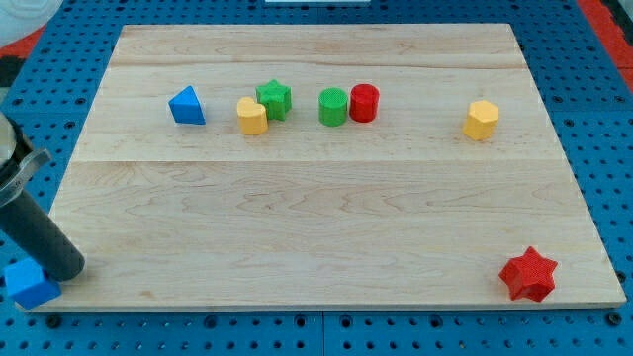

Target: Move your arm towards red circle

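Nearest the camera, our tip [67, 273] rested at the board's [316, 247] bottom-left corner, touching a blue block [30, 284]. We had no fingers, only the rod. Far from it, toward the board's top centre, stood the red circle [364, 102], touching a green circle [333, 107]. We judged it light, rigid, and best pushed on its free side.

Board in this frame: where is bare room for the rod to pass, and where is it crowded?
Bare: the wide band below the row, between my tip beside the blue block and the red star; also between red circle and the right yellow hexagon. Crowded: blue triangle through red circle.
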Controlling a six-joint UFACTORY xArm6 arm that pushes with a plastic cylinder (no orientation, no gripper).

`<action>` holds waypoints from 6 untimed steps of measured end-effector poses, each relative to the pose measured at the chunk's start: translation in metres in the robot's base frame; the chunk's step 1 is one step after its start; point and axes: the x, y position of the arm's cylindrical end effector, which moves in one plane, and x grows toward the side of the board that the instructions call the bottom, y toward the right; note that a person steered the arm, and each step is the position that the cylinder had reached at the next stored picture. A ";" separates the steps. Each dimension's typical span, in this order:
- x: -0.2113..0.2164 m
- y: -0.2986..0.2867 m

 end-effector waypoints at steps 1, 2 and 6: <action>0.000 0.000; -0.022 0.000; -0.111 0.210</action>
